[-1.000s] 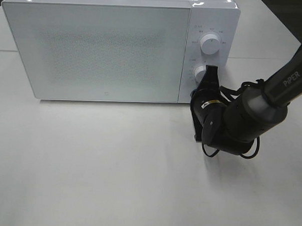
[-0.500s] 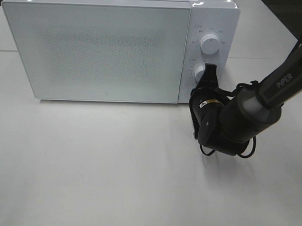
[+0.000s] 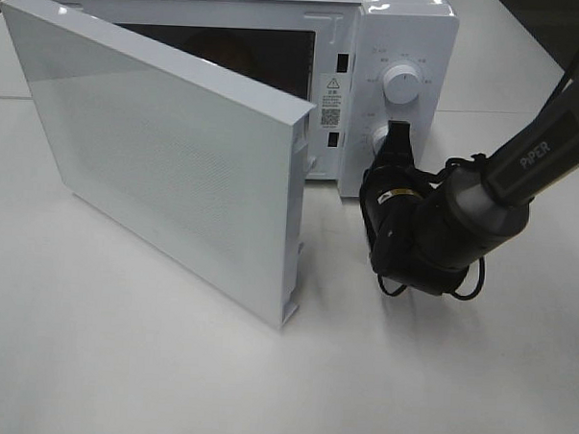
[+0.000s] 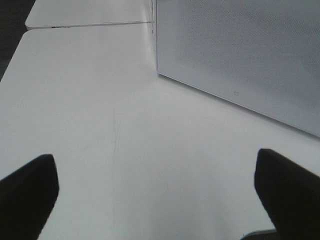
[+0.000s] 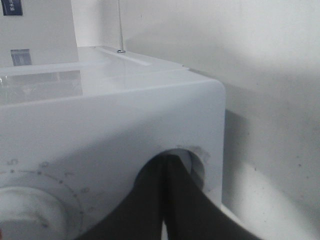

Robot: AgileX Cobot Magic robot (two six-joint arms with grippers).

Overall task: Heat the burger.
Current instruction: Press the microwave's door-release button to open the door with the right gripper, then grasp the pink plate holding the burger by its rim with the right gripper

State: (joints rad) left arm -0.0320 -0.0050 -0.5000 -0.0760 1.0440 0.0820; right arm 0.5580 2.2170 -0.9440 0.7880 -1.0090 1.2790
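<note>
While burger (image 3: 234,61) occupies microwave (image 3: 418,35), right gripper (image 3: 399,137) touches knob (image 3: 378,140).

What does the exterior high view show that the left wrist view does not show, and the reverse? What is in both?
Only the exterior high view: the white box-shaped microwave oven with its dark open cavity, its two round white knobs, and the right arm's black claw, shut, at the lower knob.
Only the left wrist view: the left claw, its two dark fingertips wide apart above the white table.
Both: the microwave's white dotted door, standing open, and the table.
</note>
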